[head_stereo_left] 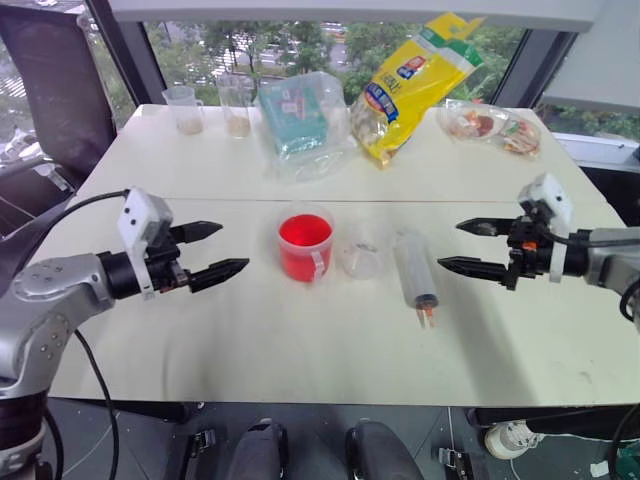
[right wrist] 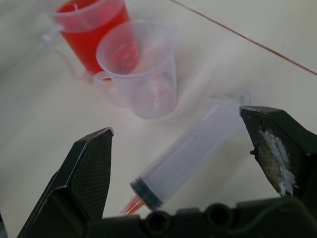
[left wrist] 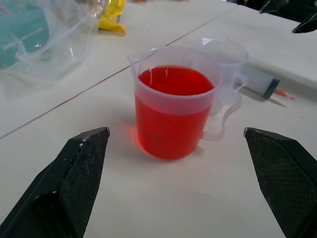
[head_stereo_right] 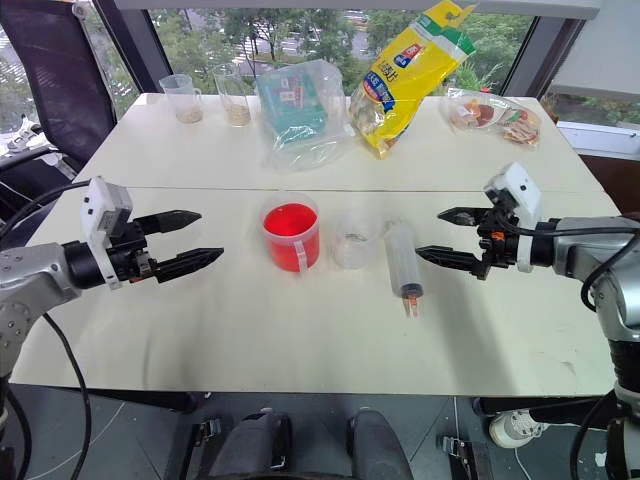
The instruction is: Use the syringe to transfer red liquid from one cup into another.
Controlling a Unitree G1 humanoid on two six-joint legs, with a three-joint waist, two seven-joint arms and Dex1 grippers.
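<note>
White table [head_stereo_left: 250, 340], two tops butted together with a seam running across the middle. Near half, centre: handled clear cup [head_stereo_left: 305, 246], upright, filled most of the way with red liquid [head_stereo_left: 304, 233]; its handle faces the front edge of the table. Just beside it toward the robot's right: smaller clear cup [head_stereo_left: 361, 252], upright, holding no red liquid; whether the two cups touch cannot be told. Next along to the right, close to the small cup but apart from it: syringe [head_stereo_left: 415, 272], lying flat on the table, clear barrel, orange-red tip toward the near edge. Left gripper [head_stereo_left: 212, 251]: hanging above the table to the left of the handled cup, pointed at it, fingers spread wide with nothing between them. Right gripper [head_stereo_left: 467, 246]: hanging to the right of the syringe, pointed toward it, fingers likewise spread wide and holding nothing. Far half of the table: two tall clear beakers [head_stereo_left: 236, 104] with brownish bottoms at the far left, a clear bag with a teal pack inside [head_stereo_left: 298, 125], a yellow snack bag [head_stereo_left: 415, 85] standing tilted, and a clear packet of snacks [head_stereo_left: 490, 127] at the far right.
</note>
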